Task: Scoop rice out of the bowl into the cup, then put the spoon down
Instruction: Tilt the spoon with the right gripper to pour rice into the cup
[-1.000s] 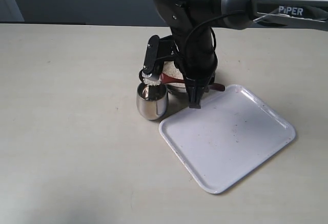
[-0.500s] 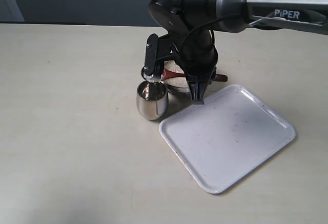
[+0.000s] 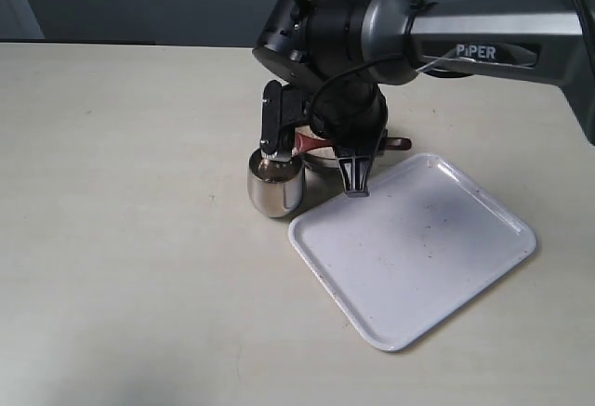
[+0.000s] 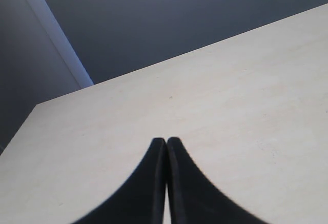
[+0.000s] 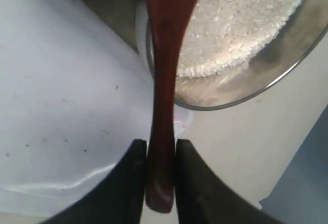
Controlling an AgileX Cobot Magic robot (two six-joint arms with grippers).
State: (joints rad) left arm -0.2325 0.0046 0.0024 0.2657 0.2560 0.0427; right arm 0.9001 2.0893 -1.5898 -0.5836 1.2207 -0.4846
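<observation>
The right gripper (image 5: 161, 144) is shut on the handle of the dark reddish wooden spoon (image 5: 165, 75), close to the handle's end. In the exterior view the right arm (image 3: 335, 62) hangs over the steel bowl (image 3: 322, 158) and hides most of it. The spoon's oval end (image 3: 303, 139) is at the rim of the steel cup (image 3: 275, 188), which stands just left of the bowl. White rice (image 5: 236, 24) fills the bowl (image 5: 289, 67). What is inside the cup is hidden. The left gripper (image 4: 166, 141) is shut and empty over bare table.
A white tray (image 3: 437, 267) lies at the front right, one corner close to the bowl and the cup; it also shows beside the spoon handle (image 5: 61, 80). The cream table (image 3: 121, 239) stretches out to the left and front.
The right arm has turned and shifted slightly left, keeping the spoon's end at the cup's rim. The white rice seen spilling over the cup a second ago no longer shows.
</observation>
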